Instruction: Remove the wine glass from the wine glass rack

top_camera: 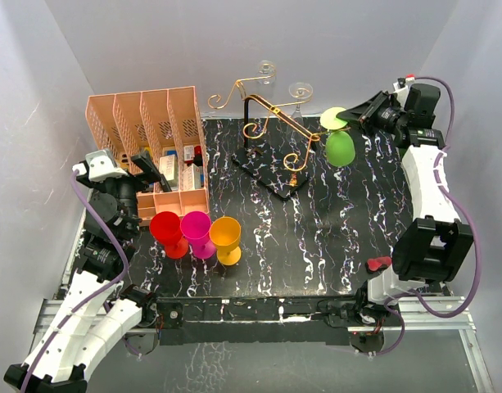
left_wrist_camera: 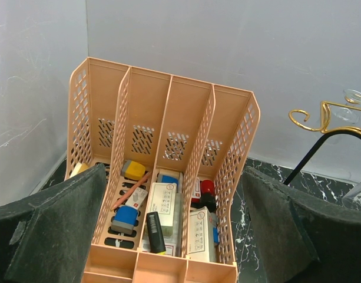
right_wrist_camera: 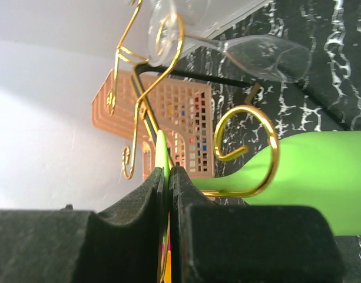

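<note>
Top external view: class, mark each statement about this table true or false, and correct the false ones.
1. The right gripper has its jaws shut on the foot of the green plastic wine glass. True.
2. The left gripper also grips a glass. False: its jaws are open and empty, near the peach slotted plastic file organiser.
3. A red goblet, a magenta goblet and an orange goblet stand together on the black marbled table. True.
4. No glass hangs on the gold wire wine glass rack. False: a clear wine glass hangs there.

One wine glass rack (top_camera: 271,106), with one green wine glass (top_camera: 341,149) and at least one clear glass (top_camera: 300,90) at it; left of it, three coloured goblets (top_camera: 196,228) and one peach file organiser (top_camera: 144,123).
</note>
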`<state>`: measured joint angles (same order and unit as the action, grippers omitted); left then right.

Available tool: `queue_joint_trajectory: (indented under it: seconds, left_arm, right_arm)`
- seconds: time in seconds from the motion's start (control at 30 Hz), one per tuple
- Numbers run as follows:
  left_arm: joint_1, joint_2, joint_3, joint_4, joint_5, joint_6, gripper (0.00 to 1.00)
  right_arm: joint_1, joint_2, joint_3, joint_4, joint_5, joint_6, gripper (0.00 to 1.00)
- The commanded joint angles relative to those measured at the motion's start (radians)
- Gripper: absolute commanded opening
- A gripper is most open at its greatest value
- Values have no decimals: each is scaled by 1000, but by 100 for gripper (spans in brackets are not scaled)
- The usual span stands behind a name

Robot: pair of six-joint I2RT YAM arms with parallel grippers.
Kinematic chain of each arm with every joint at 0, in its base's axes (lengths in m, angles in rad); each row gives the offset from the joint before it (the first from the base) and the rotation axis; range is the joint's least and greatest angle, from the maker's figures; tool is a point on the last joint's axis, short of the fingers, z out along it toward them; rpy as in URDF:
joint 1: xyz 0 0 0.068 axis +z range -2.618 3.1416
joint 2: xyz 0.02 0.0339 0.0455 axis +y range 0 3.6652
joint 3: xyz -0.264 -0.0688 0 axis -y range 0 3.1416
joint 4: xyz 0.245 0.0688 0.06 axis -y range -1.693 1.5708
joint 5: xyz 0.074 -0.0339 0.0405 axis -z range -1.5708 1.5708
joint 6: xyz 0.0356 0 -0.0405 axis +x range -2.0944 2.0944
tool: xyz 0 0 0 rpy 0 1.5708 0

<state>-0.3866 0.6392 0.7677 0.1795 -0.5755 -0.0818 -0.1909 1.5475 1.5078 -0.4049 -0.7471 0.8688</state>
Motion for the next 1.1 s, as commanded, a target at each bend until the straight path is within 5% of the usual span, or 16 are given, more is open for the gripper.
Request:
queue_joint_trajectory:
  seconds: [0.0, 0.3, 0.8, 1.07]
  left_arm:
    - [-5, 5, 1, 22, 9, 2, 97]
    - [-5, 7, 1, 20, 6, 4, 97]
    - [-6, -4, 0, 22, -4, 12, 97]
    - [-8, -7, 0, 22, -3, 13, 97]
  right_arm:
    - [-2, 37, 48, 175, -180, 6, 8]
    - [-1, 113, 58, 417, -185, 285, 8]
    - [-4, 116, 122, 387, 495, 374, 8]
    - [-2, -260, -303, 718, 880, 155, 8]
